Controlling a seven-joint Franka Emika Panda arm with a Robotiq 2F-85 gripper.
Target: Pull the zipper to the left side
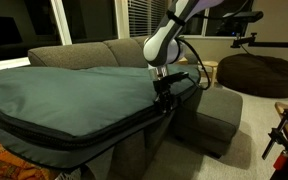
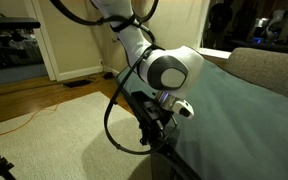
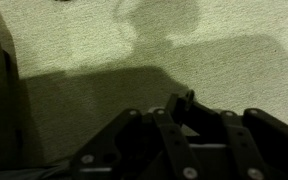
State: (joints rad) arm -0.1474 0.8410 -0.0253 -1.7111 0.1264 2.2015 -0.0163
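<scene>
We find the Robotiq gripper [image 1: 165, 98] low against the corner of the large grey-green cushion [image 1: 74, 85] that lies across the sofa [image 1: 79, 52], at the end nearest the footstool [image 1: 212, 112]. In an exterior view the zipper [image 1: 84, 128] shows as a dark band along the cushion's front edge; its slider is too small to make out. The jaws are most likely clenched on something, though the wrist view is dark and shows only finger linkage above carpet [image 3: 104, 50]. We judge the step in hand to be securing the slider. We advise confirming a firm pinch on the tab, then drawing straight along the seam, keeping low so the fabric does not bunch.
</scene>
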